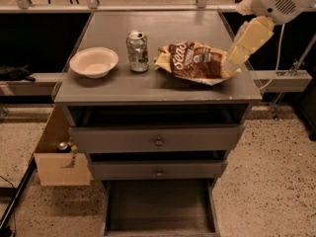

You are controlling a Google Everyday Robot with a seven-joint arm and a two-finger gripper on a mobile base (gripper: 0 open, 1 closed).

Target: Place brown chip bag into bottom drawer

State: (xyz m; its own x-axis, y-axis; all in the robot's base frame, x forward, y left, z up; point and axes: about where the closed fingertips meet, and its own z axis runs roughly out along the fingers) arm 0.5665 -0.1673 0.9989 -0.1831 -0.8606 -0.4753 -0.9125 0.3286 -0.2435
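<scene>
Matt plastic jaws by glossy brown chip bag (196,63).
</scene>
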